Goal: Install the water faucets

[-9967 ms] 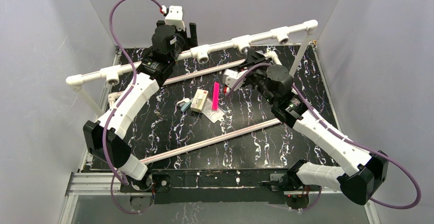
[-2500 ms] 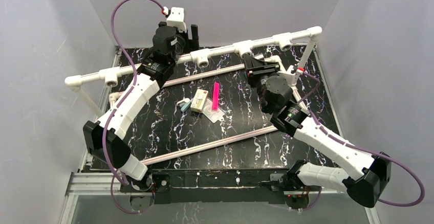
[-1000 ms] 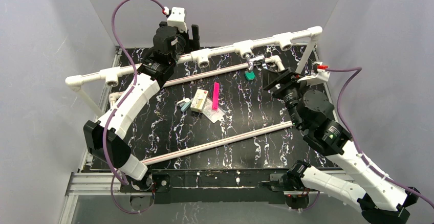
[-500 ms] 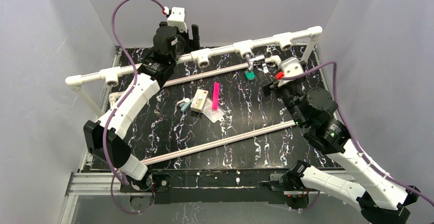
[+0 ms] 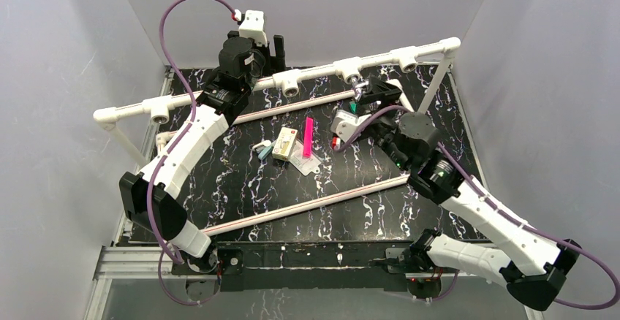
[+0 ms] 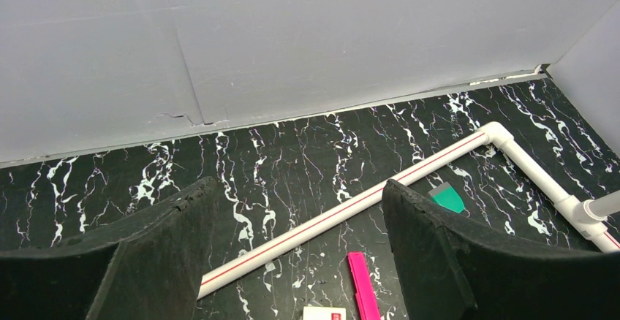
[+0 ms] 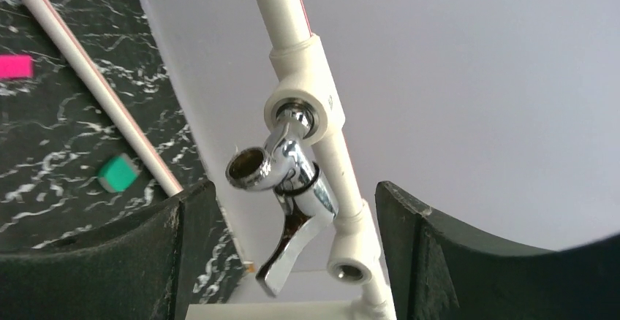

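Note:
A shiny chrome water faucet, with an open spout end and a lever handle hanging down, sits in a white tee socket of the raised pipe rail. From above the water faucet shows at the third socket from the left. My right gripper is open, one finger on each side of the faucet's handle, neither touching it. At the back of the table my left gripper is open and holds nothing; seen from above, the left gripper stands just behind the rail.
A small green piece lies by a floor pipe under the faucet. A pink strip, a small box and a clear bag lie mid-table. Another floor pipe runs across the front. Empty tee sockets dot the rail.
My right arm has swung back from the right side to the faucet, wrist turned over, jaws opening wider around it. The faucet stays in its socket. The left arm has not moved.

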